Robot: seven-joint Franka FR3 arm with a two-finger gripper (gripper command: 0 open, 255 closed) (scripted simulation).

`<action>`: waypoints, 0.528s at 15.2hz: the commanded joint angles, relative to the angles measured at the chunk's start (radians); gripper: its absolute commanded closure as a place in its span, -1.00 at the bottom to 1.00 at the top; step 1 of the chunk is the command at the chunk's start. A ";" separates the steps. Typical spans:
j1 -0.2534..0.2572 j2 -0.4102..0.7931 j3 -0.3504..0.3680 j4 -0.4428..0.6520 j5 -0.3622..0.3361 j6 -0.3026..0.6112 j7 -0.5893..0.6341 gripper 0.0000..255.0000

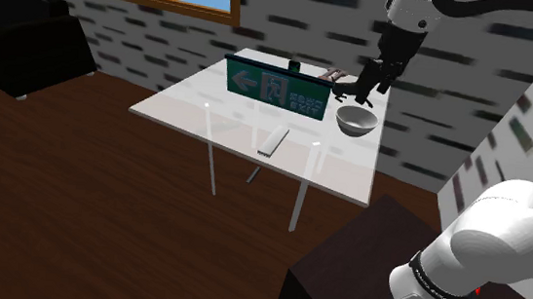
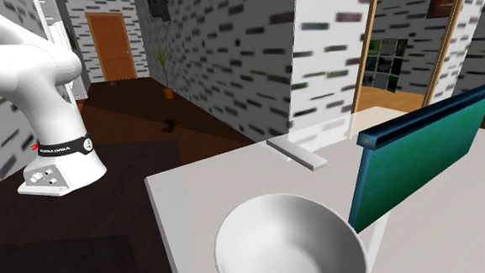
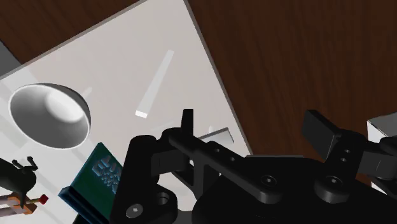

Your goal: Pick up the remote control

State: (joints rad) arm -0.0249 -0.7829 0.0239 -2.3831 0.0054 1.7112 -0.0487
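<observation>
I am hovering my tool (image 1: 365, 87), open and empty, near the bowl (image 1: 356, 120), the remote (image 1: 273, 140) lying well apart toward the shoulder view's lower left, its length pointing at the sign (image 1: 279, 86).

The shoulder view stands high beside the arm's base (image 1: 476, 253), well back. It looks down across the dark wood floor (image 1: 76, 187) to the white table (image 1: 346, 174), which stands against the brick wall (image 1: 294, 29). The second exterior view sits low and very close at the table's wall side, just beside the bowl (image 2: 287, 239). It faces back over the tabletop towards the base and a hallway door (image 2: 111, 45). The wrist view looks steeply down past the gripper (image 3: 254, 130) from above the table. All three share the bowl, the green sign (image 1: 277, 84) and the remote control (image 1: 273, 140).
</observation>
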 commanded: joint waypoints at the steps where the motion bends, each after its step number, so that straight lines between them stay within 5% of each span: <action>1: 0.000 0.000 0.000 0.000 0.000 0.000 0.000 -1.00; 8: -0.041 0.222 0.082 0.001 0.028 0.201 0.204 -1.00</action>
State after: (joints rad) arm -0.0604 -0.6015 0.0925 -2.3850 0.0302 1.8766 0.1219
